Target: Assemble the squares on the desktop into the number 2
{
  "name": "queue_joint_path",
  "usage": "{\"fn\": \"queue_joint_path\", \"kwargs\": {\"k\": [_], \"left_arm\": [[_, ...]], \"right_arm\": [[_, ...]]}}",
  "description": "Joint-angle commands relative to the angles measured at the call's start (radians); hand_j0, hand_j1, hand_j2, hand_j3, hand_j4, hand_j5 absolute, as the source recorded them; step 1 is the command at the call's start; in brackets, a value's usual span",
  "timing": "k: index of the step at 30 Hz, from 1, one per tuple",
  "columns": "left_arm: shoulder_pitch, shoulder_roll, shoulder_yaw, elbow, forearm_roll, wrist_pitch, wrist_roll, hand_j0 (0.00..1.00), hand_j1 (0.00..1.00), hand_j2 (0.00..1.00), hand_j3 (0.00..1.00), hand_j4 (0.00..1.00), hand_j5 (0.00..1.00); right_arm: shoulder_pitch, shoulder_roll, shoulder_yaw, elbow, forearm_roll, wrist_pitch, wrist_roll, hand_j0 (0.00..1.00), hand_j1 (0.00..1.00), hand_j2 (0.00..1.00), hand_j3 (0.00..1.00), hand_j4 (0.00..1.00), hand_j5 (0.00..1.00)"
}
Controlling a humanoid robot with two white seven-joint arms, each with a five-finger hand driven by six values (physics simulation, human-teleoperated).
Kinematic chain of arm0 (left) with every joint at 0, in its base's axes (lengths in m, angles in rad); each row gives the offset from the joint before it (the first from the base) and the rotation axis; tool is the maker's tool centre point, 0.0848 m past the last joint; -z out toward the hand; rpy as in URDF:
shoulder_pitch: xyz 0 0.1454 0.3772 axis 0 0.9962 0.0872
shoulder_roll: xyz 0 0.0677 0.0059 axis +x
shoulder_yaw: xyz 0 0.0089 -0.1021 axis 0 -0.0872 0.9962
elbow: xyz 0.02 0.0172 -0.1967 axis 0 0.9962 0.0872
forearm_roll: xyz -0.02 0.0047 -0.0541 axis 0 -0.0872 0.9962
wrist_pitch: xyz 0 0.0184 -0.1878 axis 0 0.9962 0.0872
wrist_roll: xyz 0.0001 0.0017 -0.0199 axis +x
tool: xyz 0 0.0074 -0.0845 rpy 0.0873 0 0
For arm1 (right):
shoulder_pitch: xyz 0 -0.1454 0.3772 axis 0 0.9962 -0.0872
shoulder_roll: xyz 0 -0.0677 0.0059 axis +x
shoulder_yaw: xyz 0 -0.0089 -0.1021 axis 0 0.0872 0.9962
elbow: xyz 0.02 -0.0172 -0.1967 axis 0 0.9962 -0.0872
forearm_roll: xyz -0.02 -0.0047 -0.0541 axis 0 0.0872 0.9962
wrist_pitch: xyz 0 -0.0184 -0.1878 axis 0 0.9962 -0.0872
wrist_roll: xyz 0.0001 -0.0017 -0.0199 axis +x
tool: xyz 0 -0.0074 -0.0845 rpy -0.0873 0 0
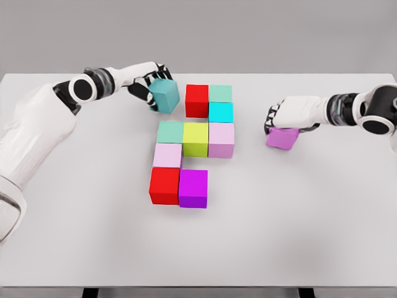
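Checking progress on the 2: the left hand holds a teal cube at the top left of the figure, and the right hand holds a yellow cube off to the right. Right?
Not quite. The head view shows the right hand on a purple cube, not yellow. The left hand does hold the teal cube.

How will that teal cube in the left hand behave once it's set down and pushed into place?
The teal cube looks rigid, with flat faces, so it should slide on the smooth table, not roll. Held tilted in the left hand, it may land on an edge first.
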Motion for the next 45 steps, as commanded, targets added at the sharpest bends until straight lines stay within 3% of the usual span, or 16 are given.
{"fn": "queue_joint_path", "kwargs": {"k": [1, 6, 10, 13, 15, 19, 22, 25, 28, 38, 41, 42, 43, 45], "left_arm": [[0.000, -0.010, 0.002, -0.001, 0.005, 0.016, 0.011, 0.42, 0.42, 0.42, 0.42, 0.42, 0.42], [0.000, -0.010, 0.002, -0.004, 0.006, 0.016, 0.011, 0.44, 0.44, 0.44, 0.44, 0.44, 0.44], [0.002, -0.010, 0.000, -0.012, 0.017, 0.007, 0.009, 0.47, 0.47, 0.47, 0.47, 0.47, 0.47], [0.002, -0.010, 0.000, -0.012, 0.017, 0.006, 0.009, 0.48, 0.48, 0.48, 0.48, 0.48, 0.48], [0.002, -0.010, 0.000, -0.012, 0.017, 0.007, 0.009, 0.58, 0.58, 0.58, 0.58, 0.58, 0.58], [0.002, -0.010, 0.000, -0.012, 0.017, 0.007, 0.009, 0.70, 0.70, 0.70, 0.70, 0.70, 0.70], [0.002, -0.010, 0.000, -0.010, 0.017, 0.007, 0.009, 0.86, 0.86, 0.86, 0.86, 0.86, 0.86], [0.002, -0.010, 0.000, -0.012, 0.017, 0.007, 0.009, 0.94, 0.94, 0.94, 0.94, 0.94, 0.94], [0.002, -0.010, 0.000, -0.012, 0.017, 0.007, 0.009, 0.96, 0.96, 0.96, 0.96, 0.96, 0.96], [0.000, -0.009, 0.000, -0.013, 0.017, 0.006, 0.009, 1.00, 1.00, 1.00, 1.00, 1.00, 1.00], [0.000, -0.003, 0.000, -0.015, 0.017, 0.001, 0.009, 1.00, 1.00, 1.00, 1.00, 1.00, 1.00], [0.002, -0.001, 0.000, -0.015, 0.017, -0.011, 0.009, 1.00, 1.00, 1.00, 1.00, 1.00, 1.00], [0.000, -0.001, 0.000, -0.015, 0.023, -0.023, 0.008, 1.00, 1.00, 1.00, 1.00, 1.00, 1.00], [0.002, -0.010, 0.000, -0.013, 0.052, -0.025, 0.009, 1.00, 1.00, 1.00, 1.00, 1.00, 1.00]], "right_arm": [[0.000, -0.002, -0.014, -0.001, -0.006, 0.002, 0.000, 0.67, 0.67, 0.67, 0.67, 0.67, 0.67], [0.002, -0.003, -0.027, -0.033, -0.081, 0.002, 0.000, 0.67, 0.67, 0.67, 0.67, 0.67, 0.67], [0.049, -0.045, -0.045, -0.121, -0.132, 0.002, 0.000, 0.67, 0.67, 0.67, 0.67, 0.67, 0.67], [0.138, -0.094, -0.120, -0.236, -0.149, 0.002, 0.000, 0.67, 0.67, 0.67, 0.67, 0.67, 0.67], [0.184, -0.123, -0.166, -0.285, -0.219, 0.002, 0.000, 0.68, 0.68, 0.68, 0.68, 0.68, 0.68], [0.207, -0.129, -0.169, -0.362, -0.242, 0.002, 0.000, 0.68, 0.68, 0.68, 0.68, 0.68, 0.68], [0.238, -0.137, -0.165, -0.423, -0.250, 0.002, 0.000, 0.70, 0.70, 0.70, 0.70, 0.70, 0.70], [0.270, -0.134, -0.160, -0.441, -0.256, 0.002, 0.000, 0.71, 0.71, 0.71, 0.71, 0.71, 0.71], [0.270, -0.129, -0.102, -0.461, -0.284, 0.002, 0.000, 0.70, 0.70, 0.70, 0.70, 0.70, 0.70], [0.229, -0.079, -0.066, -0.463, -0.311, 0.002, 0.000, 0.75, 0.75, 0.75, 0.75, 0.75, 0.75], [0.210, -0.062, -0.066, -0.460, -0.310, 0.002, 0.000, 0.79, 0.79, 0.79, 0.79, 0.79, 0.79], [0.204, -0.060, -0.068, -0.457, -0.308, 0.002, 0.000, 0.84, 0.84, 0.84, 0.84, 0.84, 0.84], [0.204, -0.060, -0.069, -0.455, -0.308, 0.002, 0.000, 0.98, 0.98, 0.98, 0.98, 0.98, 0.98], [0.202, -0.060, -0.088, -0.449, -0.308, 0.002, 0.000, 1.00, 1.00, 1.00, 1.00, 1.00, 1.00]]}}
